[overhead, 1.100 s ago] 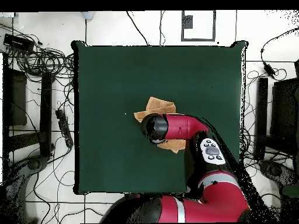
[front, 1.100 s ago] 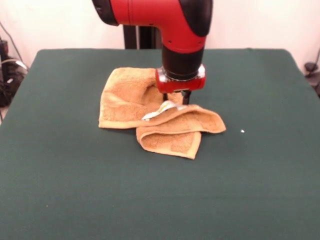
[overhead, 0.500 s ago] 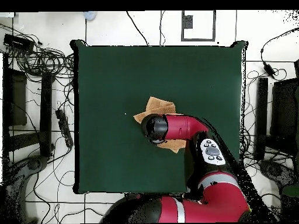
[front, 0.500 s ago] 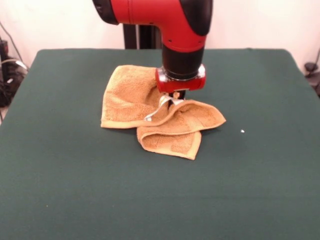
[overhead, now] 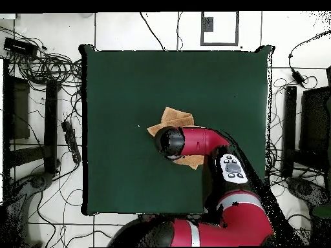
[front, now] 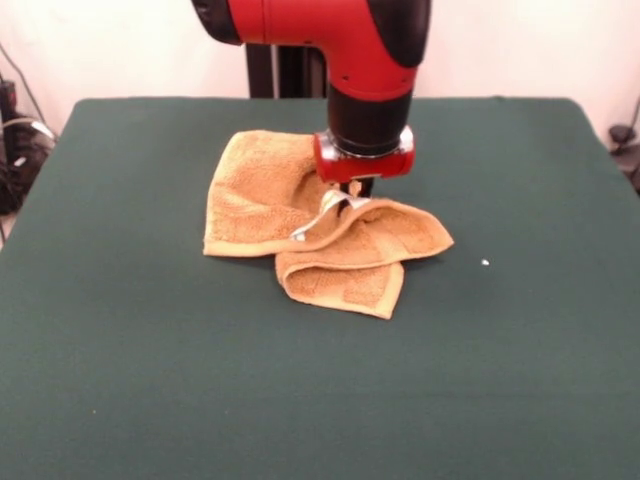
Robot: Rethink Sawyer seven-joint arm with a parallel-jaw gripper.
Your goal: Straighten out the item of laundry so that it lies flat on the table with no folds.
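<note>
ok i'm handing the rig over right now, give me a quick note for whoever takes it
Gripper: low over the middle of the towel, right at the raised fold by the white labels. It looks pinched on that fold, but the fingers are mostly hidden under the wrist, so the grip is unconfirmed.
Towel: near the centre of the table, crumpled, one part doubled over at the front, the label hem lifted a little.
Done: gripper is down at the fold. Nothing flattened.
Left: lift or drag the folded part out, spread all corners, release flat.
</note>
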